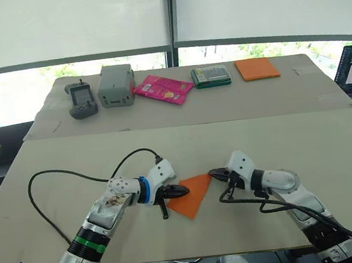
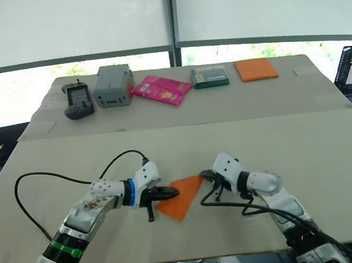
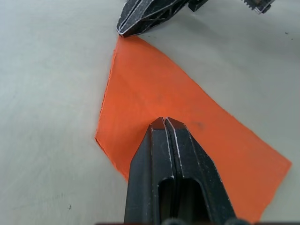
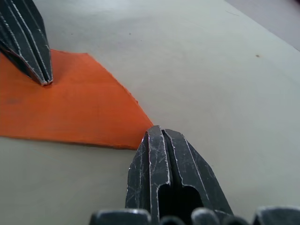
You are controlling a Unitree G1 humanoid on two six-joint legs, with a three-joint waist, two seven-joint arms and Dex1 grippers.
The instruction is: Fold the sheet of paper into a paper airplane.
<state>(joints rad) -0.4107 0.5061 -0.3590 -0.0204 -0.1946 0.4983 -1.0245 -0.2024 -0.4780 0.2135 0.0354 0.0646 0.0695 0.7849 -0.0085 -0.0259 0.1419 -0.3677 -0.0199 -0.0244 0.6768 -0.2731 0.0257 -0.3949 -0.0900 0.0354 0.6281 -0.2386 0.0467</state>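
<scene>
Orange sheet of paper (image 1: 192,195) flat on the table (image 1: 332,151), left gripper (image 1: 178,192) pressing its middle (fingers together), right gripper (image 1: 216,175) closed at its far corner.

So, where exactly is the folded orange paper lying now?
The sheet of paper lies flat near the front middle of the near table, between the left gripper, pressing on it, and the right gripper at its corner.

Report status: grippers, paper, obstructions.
Left gripper shut, tip pressing on the sheet of paper. Right gripper shut at its corner. Nothing in the way.
</scene>
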